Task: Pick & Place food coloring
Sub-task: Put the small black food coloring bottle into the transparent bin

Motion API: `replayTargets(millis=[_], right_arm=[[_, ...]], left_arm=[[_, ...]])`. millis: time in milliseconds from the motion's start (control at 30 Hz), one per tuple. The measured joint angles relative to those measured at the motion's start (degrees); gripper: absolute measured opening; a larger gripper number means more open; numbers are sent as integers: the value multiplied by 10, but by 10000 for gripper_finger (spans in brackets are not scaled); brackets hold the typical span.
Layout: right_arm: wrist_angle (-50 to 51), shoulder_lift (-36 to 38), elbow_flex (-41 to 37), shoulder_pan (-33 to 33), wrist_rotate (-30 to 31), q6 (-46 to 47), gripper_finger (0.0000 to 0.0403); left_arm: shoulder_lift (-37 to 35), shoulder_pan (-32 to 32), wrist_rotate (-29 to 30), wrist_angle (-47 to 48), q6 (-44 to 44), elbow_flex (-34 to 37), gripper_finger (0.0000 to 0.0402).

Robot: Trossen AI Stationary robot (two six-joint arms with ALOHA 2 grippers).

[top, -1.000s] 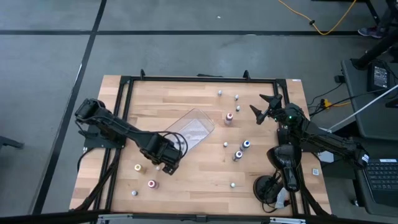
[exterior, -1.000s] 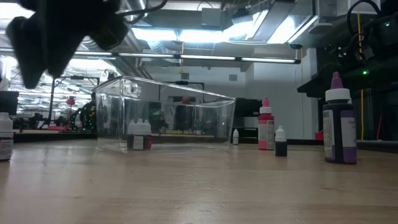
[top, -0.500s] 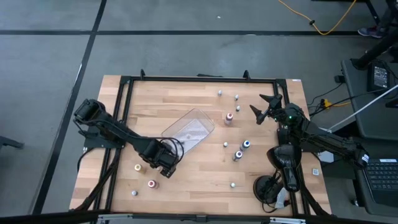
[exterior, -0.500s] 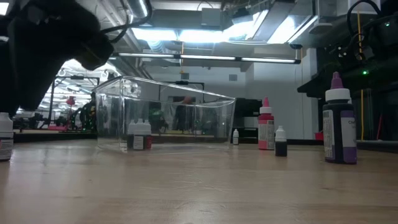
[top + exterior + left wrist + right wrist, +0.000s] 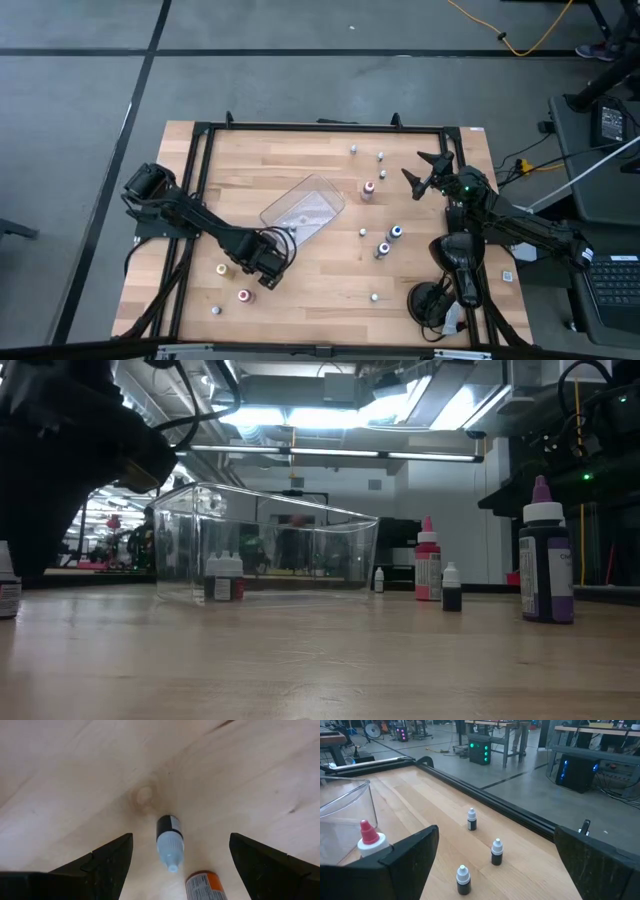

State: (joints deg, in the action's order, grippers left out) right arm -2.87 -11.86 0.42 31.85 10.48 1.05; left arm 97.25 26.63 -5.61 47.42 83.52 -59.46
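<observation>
No label text is legible. Left gripper (image 5: 172,857) hangs with fingers open over a white-capped bottle (image 5: 169,840) standing in the table's (image 5: 330,150) front part, left of centre. Right gripper (image 5: 425,172), open, waits by the right edge.

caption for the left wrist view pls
Left gripper, jaws open, poised over a small white-capped bottle on the wooden table.
</observation>
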Motion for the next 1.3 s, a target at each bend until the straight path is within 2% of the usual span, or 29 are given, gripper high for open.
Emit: replayTargets(millis=[300, 833, 1300], right_arm=[[0, 0, 0, 0, 0, 0, 394], [0, 0, 0, 0, 0, 0, 394], [0, 0, 0, 0, 0, 0, 394]], left_arm=[[0, 4, 1, 2, 8, 0, 309], [0, 3, 1, 10, 13, 0, 158], [0, 3, -1, 10, 8, -1, 74]])
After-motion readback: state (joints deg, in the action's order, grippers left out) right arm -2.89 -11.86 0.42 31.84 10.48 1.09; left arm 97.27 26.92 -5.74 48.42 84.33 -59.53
